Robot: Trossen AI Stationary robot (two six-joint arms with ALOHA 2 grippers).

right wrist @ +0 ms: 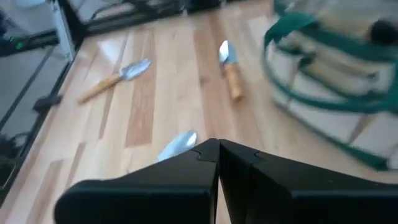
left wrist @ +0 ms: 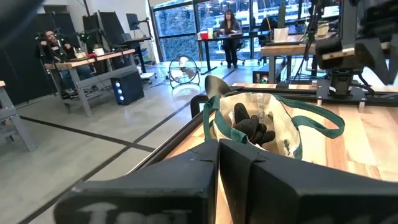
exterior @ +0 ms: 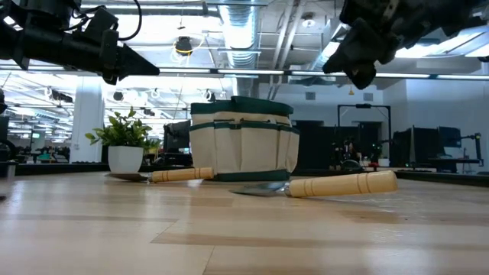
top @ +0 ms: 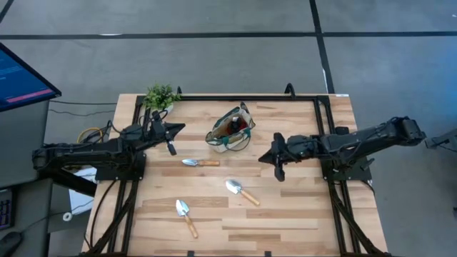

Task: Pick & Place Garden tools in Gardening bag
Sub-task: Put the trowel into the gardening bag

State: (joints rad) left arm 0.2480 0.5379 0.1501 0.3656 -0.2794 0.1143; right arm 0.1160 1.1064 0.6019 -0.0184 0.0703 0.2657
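At the far left corner of the wooden table (top: 285, 214) stands a small potted plant (top: 161, 96). Just right of it the left gripper (top: 173, 129) hovers above the table, its fingers clenched together on nothing, pointing toward the gardening bag (top: 231, 130). The bag stands upright at the table's far middle, its mouth open, with black gloves showing inside it. Three trowels lie loose on the wood: one trowel (top: 199, 163) just in front of the bag, a second trowel (top: 186, 216) nearer the front edge to the left, and a third trowel (top: 241, 191) to its right, near the middle. Right of the bag, the right gripper (top: 265, 157) hangs above the table, fingers pressed shut and empty.
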